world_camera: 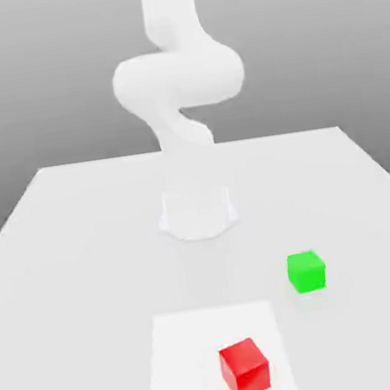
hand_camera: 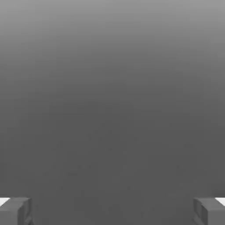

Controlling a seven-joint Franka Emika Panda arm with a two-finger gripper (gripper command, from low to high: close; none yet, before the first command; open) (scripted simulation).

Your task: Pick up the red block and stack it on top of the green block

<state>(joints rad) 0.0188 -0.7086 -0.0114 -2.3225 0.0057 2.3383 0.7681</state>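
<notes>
While the gripper point(hand_camera: 112, 211) hangs wide open and empty, the red block point(world_camera: 245, 369) sits apart from it, near the green block point(world_camera: 306, 271).

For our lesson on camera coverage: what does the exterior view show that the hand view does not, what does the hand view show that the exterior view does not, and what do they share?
Exterior view alone: the red block and the green block, apart on the white table, and the arm. Hand view alone: the gripper, jaws wide open with nothing between them. Shared: a plain grey backdrop.
</notes>
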